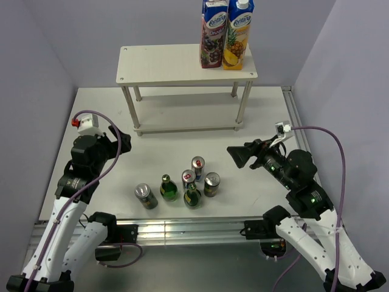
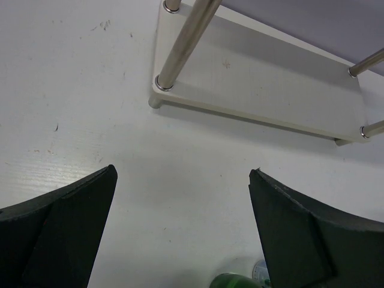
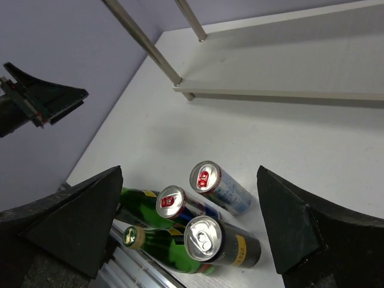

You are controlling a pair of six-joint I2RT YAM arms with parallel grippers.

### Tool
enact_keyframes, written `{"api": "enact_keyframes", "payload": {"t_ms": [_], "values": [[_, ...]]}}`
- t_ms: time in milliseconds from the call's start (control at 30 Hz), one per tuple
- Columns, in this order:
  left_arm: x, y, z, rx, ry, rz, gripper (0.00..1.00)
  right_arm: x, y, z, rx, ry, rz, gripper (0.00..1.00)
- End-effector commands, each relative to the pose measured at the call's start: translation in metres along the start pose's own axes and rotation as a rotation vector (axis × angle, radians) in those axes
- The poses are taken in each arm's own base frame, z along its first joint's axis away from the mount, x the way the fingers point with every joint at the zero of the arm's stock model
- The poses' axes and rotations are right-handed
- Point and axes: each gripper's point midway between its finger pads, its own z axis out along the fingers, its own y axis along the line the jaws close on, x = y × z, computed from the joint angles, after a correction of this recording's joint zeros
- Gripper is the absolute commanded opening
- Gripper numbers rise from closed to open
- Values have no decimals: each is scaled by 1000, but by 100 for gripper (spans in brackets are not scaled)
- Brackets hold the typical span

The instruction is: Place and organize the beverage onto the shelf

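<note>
Six drinks stand clustered on the table near the front: two blue-silver cans (image 1: 197, 165) (image 1: 188, 179), two green bottles (image 1: 168, 188) (image 1: 192, 196) and two dark cans (image 1: 146, 196) (image 1: 211, 184). The shelf (image 1: 170, 64) stands at the back, its lower board bare. My left gripper (image 1: 121, 141) is open and empty, left of the cluster, facing the shelf's lower board (image 2: 270, 90). My right gripper (image 1: 233, 153) is open and empty, right of the cluster. In the right wrist view my right gripper (image 3: 189, 173) frames the blue-silver cans (image 3: 207, 178), a dark can (image 3: 207, 237) and the bottles (image 3: 162, 249).
Two juice cartons (image 1: 226, 33) stand on the right end of the shelf's top board. Grey walls close in the table on the left, back and right. An aluminium rail (image 1: 194, 230) runs along the front edge. A shelf leg (image 2: 180, 48) shows close in the left wrist view.
</note>
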Motion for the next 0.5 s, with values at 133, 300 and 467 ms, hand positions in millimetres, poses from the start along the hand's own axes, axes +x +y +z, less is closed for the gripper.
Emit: {"api": "enact_keyframes", "payload": {"t_ms": [133, 300, 467], "values": [[-20, -13, -9, 60, -63, 2, 99, -60, -16, -14, 228, -137, -128, 100], [-19, -14, -7, 63, -50, 4, 99, -89, -47, -34, 546, -214, -156, 100], [-19, -13, -7, 61, -54, 7, 99, -55, -44, 2, 728, -72, -329, 100]]}}
